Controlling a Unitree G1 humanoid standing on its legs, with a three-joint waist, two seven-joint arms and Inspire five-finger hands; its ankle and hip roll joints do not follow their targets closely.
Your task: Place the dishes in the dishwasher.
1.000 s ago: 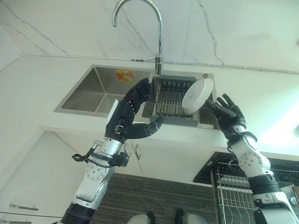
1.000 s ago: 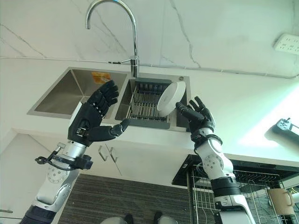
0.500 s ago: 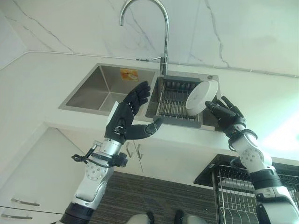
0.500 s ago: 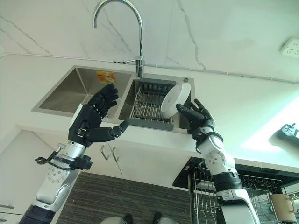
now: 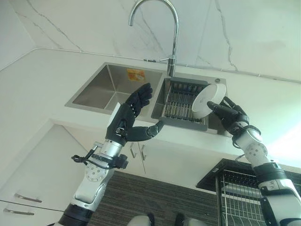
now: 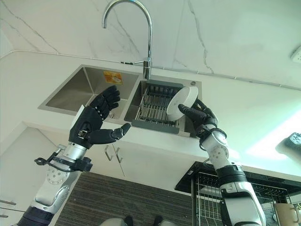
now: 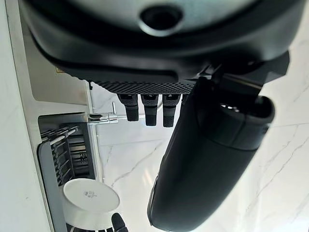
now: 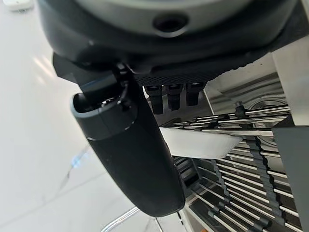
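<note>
1. Dishwasher rack (image 6: 221,186), a wire basket on a dark pull-out frame, sits below the counter's front edge at the robot's right; the view edge and the right arm cut it off, so what it holds is hard to make out.
2. White marble counter (image 5: 42,80) carries a double steel sink (image 5: 101,87) under a tall curved tap (image 5: 175,28).
3. A dark drying rack (image 5: 181,101) fills the right basin; its wire bars show close up in the right wrist view, which the head views do not give.
4. A white plate (image 5: 207,100) stands tilted on edge at the drying rack's right end, its underside towards the camera.
5. The right hand (image 5: 230,115) is just beside the plate's right rim. Its thumb lies along the face and its fingers (image 8: 168,95) reach behind, but whether they press the plate I cannot tell.
6. The left hand (image 5: 128,120) hangs spread, fingers straight and thumb out, over the sink's front edge, well apart from the plate.
7. The left wrist view shows the plate's underside and a small mark on it.
</note>
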